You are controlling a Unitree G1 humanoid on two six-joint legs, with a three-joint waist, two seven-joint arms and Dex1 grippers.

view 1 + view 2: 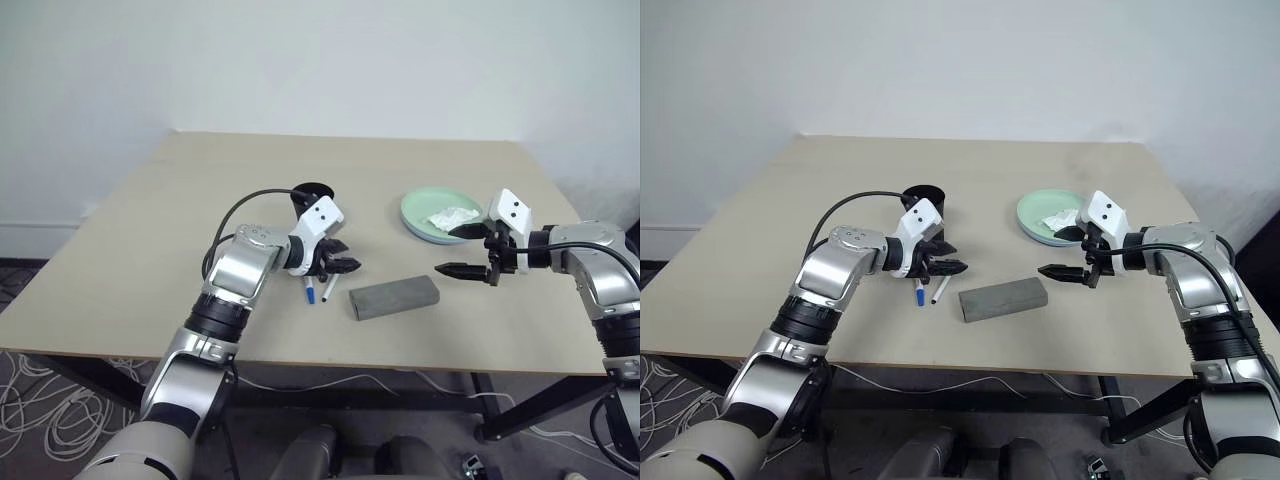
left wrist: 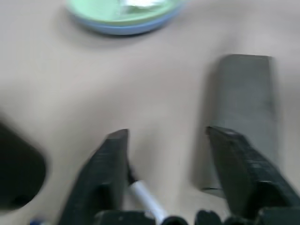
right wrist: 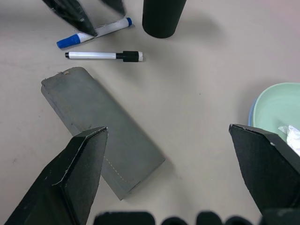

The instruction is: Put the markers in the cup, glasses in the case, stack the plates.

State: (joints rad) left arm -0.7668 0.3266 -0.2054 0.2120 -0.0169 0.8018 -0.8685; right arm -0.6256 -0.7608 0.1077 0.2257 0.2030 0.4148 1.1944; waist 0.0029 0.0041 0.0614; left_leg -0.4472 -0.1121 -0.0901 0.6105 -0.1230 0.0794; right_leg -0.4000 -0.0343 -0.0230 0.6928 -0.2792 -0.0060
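1. While it hangs just above the worktop, the left end effector has its two black fingers parted, nothing between them. Its wrist view shows a white marker barrel lying on the worktop just beside one finger; whether they touch I cannot tell.
2. Just below those fingertips lie the two markers, flat and side by side on the worktop: the blue-capped marker and the black-capped marker. Neither is in the cup.
3. Behind the left end effector stands the black cup, upright, near the markers.
4. To the right of the markers lies the grey case, flat, flap shut, set askew to the front edge of the worktop. It sits between the two end effectors, touching neither.
5. Right end effector: jaws spread wide, empty, held above the worktop, pointing toward the case from the right.
6. Just behind it are the plates, already stacked: the green plate on top, the blue plate showing as a rim underneath.
7. Crumpled white tissue rests in the green plate.
8. Glasses: cannot tell where they are.
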